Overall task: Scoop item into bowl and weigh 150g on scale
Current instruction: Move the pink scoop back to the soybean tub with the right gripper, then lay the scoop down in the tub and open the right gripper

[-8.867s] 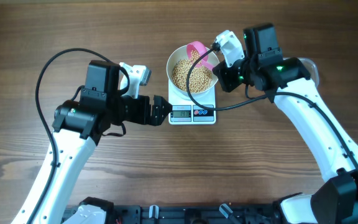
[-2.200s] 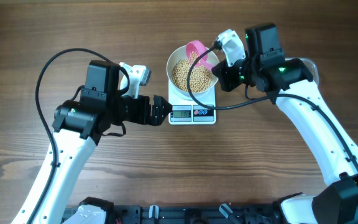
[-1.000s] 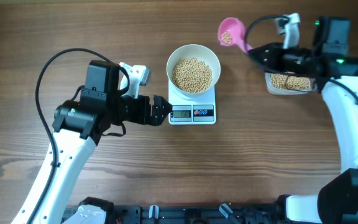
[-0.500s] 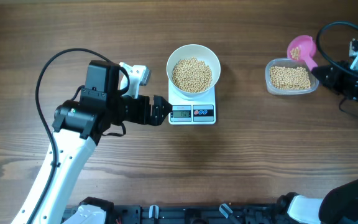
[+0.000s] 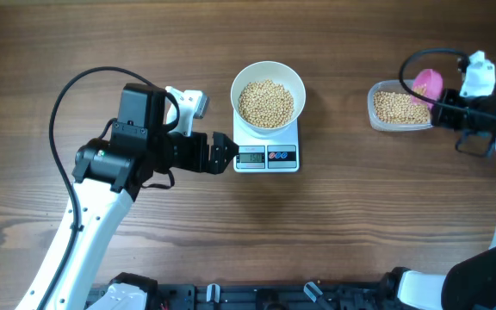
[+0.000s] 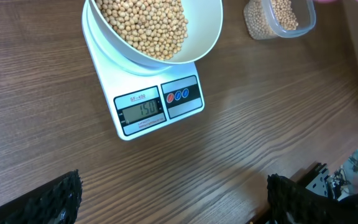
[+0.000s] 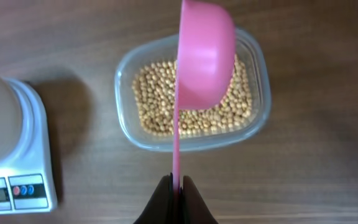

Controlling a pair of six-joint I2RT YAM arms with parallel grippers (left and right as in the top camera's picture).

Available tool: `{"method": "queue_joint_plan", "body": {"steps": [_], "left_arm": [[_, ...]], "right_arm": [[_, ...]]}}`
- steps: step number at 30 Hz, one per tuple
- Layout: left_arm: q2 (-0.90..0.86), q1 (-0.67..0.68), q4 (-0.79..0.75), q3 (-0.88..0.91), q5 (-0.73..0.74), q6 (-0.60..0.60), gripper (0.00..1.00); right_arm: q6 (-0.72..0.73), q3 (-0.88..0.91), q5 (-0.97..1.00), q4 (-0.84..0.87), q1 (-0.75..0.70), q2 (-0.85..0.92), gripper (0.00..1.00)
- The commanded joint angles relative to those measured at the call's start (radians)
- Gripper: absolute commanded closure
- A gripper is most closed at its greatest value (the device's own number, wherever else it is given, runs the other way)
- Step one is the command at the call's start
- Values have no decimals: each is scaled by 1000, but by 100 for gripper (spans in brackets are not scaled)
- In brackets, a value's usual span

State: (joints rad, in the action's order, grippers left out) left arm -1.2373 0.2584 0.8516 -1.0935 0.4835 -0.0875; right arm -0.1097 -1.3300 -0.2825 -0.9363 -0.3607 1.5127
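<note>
From the left wrist, the bowl is cut off at twelve o'clock and the tub at one. The left gripper shows only fingertips, at seven and five. From the right wrist, the scale runs off at nine o'clock. The scoop covers some beans, its hollow out of sight. Overhead, the display is too small to read.

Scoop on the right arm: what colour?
Plain pink, no pattern. The scoop shows best in the right wrist view, held over the tub.
</note>
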Motion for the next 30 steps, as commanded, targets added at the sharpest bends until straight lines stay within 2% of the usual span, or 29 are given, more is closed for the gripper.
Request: {"method": "queue_joint_plan", "body": {"steps": [1, 6, 8, 13, 17, 20, 23, 27, 28, 29, 30], "left_arm": [[1, -7, -3, -20, -3, 2, 0], [1, -7, -3, -20, -3, 2, 0], [1, -7, -3, -20, -3, 2, 0], [1, -7, -3, -20, -3, 2, 0], [1, -7, -3, -20, -3, 2, 0], [1, -7, -3, -20, -3, 2, 0], [1, -7, -3, -20, -3, 2, 0], [1, -7, -3, -20, -3, 2, 0], [1, -7, -3, -20, -3, 2, 0], [1, -7, -3, -20, -3, 2, 0], [1, -7, -3, -20, -3, 2, 0]], "right_arm": [[69, 10, 21, 2, 5, 6, 96], [112, 10, 21, -36, 5, 44, 96], [218, 10, 21, -19, 5, 61, 96], [366, 10, 16, -40, 5, 126, 96], [375, 10, 16, -29, 5, 133, 96], [375, 10, 13, -29, 5, 134, 87], [375, 10, 13, -29, 5, 134, 86], [374, 10, 13, -29, 5, 134, 69], [374, 10, 13, -28, 5, 133, 62], [372, 10, 13, -28, 5, 133, 50], [372, 10, 13, -29, 5, 133, 42]]}}
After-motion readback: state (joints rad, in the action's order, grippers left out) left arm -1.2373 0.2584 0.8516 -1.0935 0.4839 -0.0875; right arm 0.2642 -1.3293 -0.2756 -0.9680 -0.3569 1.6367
